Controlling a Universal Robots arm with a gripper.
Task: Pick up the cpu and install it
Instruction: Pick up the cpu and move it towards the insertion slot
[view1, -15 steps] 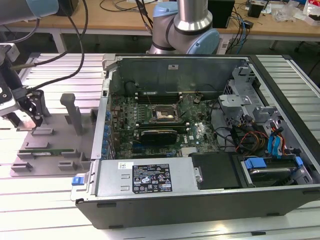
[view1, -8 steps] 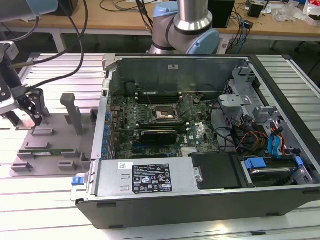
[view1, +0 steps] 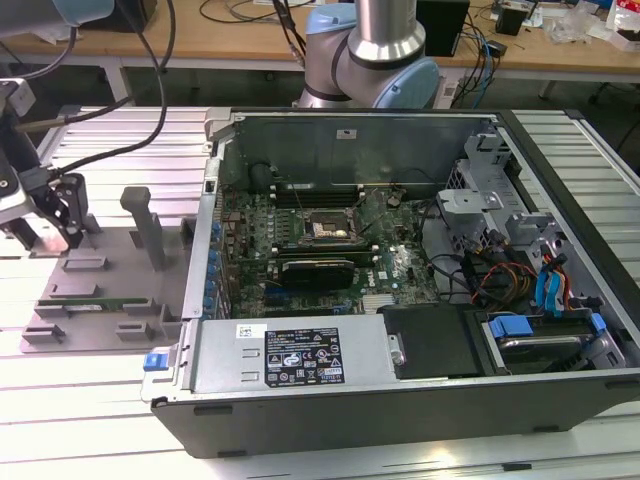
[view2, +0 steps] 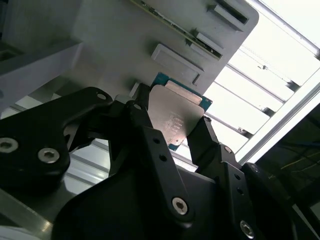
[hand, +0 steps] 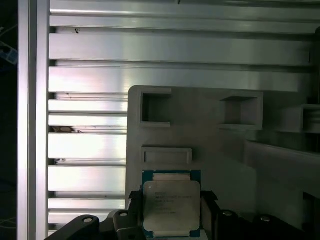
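The cpu (hand: 171, 204), a flat square chip with a silvery top and a green edge, sits between my two black fingers in both wrist views. My gripper (hand: 171, 196) is shut on the cpu (view2: 176, 111), one finger against each of two opposite sides. The chip is held in the air, clear of the grey fixture plate (hand: 210, 145). In the exterior view my gripper (view1: 62, 205) hangs over that plate (view1: 110, 280), at the view's left, outside the open computer case. The black socket frame (view1: 328, 228) lies on the motherboard inside the case.
A long green memory stick (view1: 85, 297) lies in a slot of the fixture plate, and grey posts (view1: 145, 225) rise from it. The case wall (view1: 200, 250) stands between plate and motherboard. Cables and drive bays (view1: 530, 280) crowd the case at the exterior view's right. A ribbed aluminium table (hand: 85, 170) lies underneath.
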